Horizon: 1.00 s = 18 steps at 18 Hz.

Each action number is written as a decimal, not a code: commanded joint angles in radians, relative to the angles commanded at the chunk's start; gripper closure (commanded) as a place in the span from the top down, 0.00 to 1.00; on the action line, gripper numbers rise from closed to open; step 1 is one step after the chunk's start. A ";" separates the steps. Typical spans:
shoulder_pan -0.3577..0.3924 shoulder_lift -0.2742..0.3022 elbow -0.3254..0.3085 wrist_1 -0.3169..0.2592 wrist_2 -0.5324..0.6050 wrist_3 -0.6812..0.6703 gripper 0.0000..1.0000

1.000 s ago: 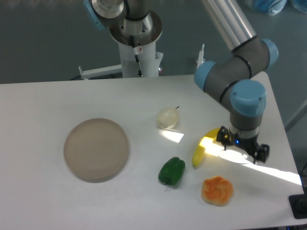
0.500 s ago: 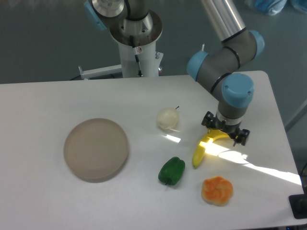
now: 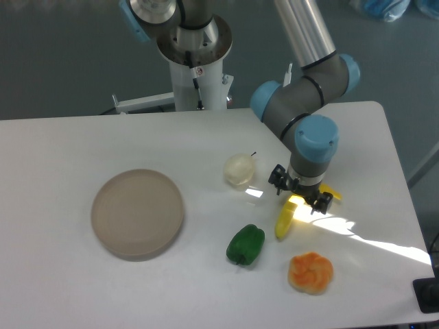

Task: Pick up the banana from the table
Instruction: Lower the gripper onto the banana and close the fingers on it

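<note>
The table point(image 3: 103, 288) is a smooth white surface with a soft sheen, glaring where a strip of light falls across it beside the gripper point(image 3: 299, 194). The gripper's fingers look like black matt plastic. Under them the banana point(image 3: 285, 219) is smooth, bright yellow and plastic-looking. Just below it, the green pepper point(image 3: 245, 245) is glossy, and the orange ridged fruit point(image 3: 311, 272) looks matt and lumpy. The pale round fruit point(image 3: 239, 168) to the gripper's left is smooth and slightly translucent. The round plate point(image 3: 138, 213) is matt beige.
</note>
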 joint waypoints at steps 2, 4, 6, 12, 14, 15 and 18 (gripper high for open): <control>0.002 -0.002 -0.014 0.008 0.005 0.041 1.00; 0.003 0.001 -0.018 0.012 0.008 0.075 1.00; 0.003 0.000 -0.021 0.014 0.008 0.071 1.00; 0.009 0.000 -0.032 0.023 0.005 0.066 0.54; 0.014 0.000 -0.031 0.023 0.005 0.071 0.34; 0.014 0.000 -0.029 0.023 0.005 0.068 0.31; 0.014 0.003 -0.021 0.023 0.005 0.068 0.30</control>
